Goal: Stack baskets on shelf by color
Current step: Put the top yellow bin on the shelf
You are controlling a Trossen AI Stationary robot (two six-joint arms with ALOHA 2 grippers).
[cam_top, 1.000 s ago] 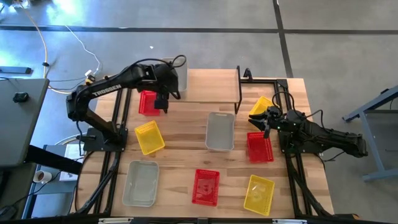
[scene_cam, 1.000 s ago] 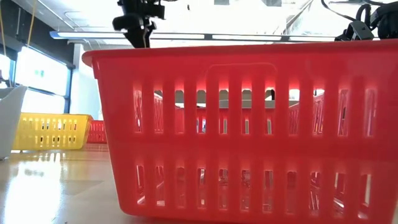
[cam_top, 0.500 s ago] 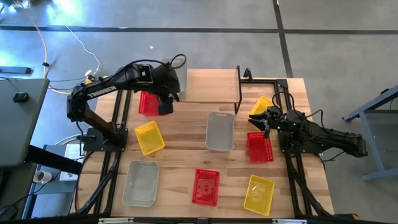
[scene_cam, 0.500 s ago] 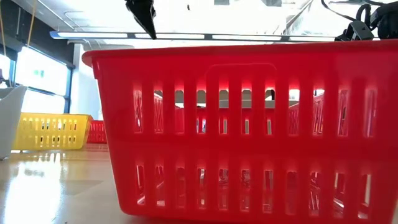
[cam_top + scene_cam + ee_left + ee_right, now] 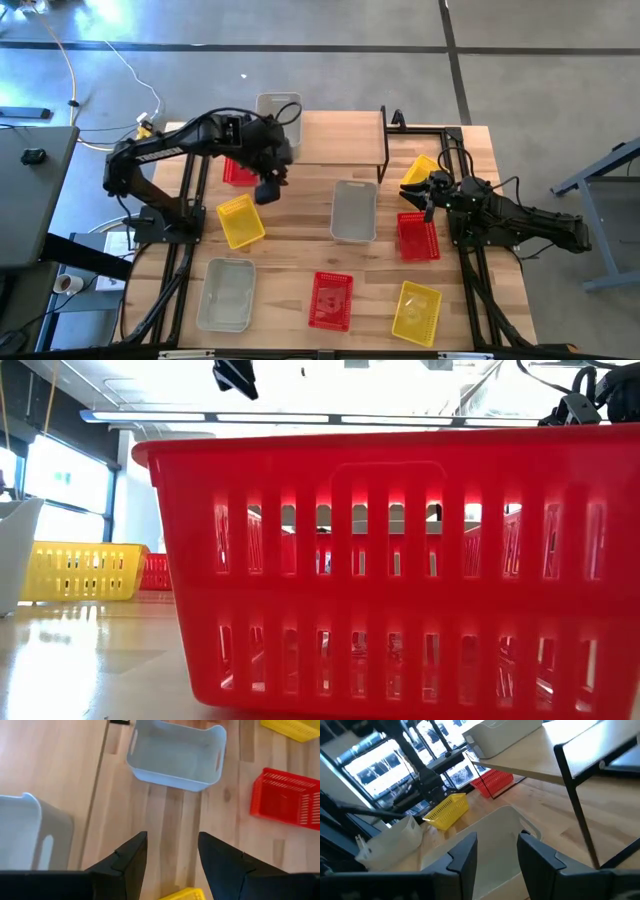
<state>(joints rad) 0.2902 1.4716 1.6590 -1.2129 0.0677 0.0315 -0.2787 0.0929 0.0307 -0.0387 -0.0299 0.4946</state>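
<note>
One grey basket (image 5: 278, 110) on shelf (image 5: 340, 150). Left pincer (image 5: 267, 190) spread, empty, hovering at nine o'clock of centre grey basket (image 5: 353, 210). Right pincer (image 5: 413, 192) spread beside red basket (image 5: 417, 236).

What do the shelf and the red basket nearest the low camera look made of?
The shelf: pale wooden plank top with visible grain, on thin black legs, probably metal. The red basket: likely moulded plastic, judging by its glossy, slightly translucent walls and even slots.

The dark left gripper (image 5: 267, 190) hangs over the table's rear left with its two fingers parted and empty, while the dark right gripper (image 5: 412, 192), also parted, waits low at the right edge.
</note>
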